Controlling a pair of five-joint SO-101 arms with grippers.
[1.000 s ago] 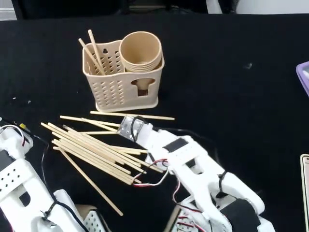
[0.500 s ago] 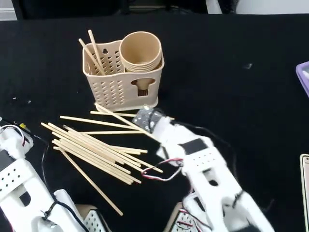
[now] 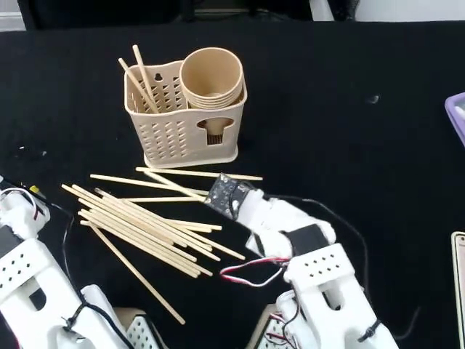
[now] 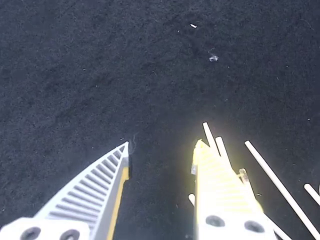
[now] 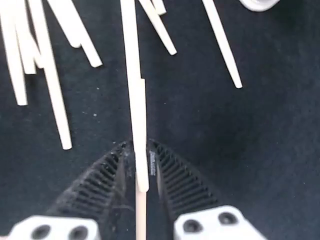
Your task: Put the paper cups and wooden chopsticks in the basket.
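The beige perforated basket stands at the back left; stacked paper cups fill one compartment and two wooden chopsticks lean in the other. Several loose chopsticks lie fanned on the black table in front of it. My right gripper sits at the pile's right end, just in front of the basket. In the right wrist view that gripper is shut on a held chopstick that points away toward the pile. My left gripper is open over bare cloth, with chopstick ends beside one finger.
The left arm rests at the front left corner. A purple object sits at the right edge. Wide bare black cloth lies right of the basket.
The right gripper closed on a chopstick in the pile, pulled it right and toward the basket, then drew back slightly with it. The left arm stayed still.
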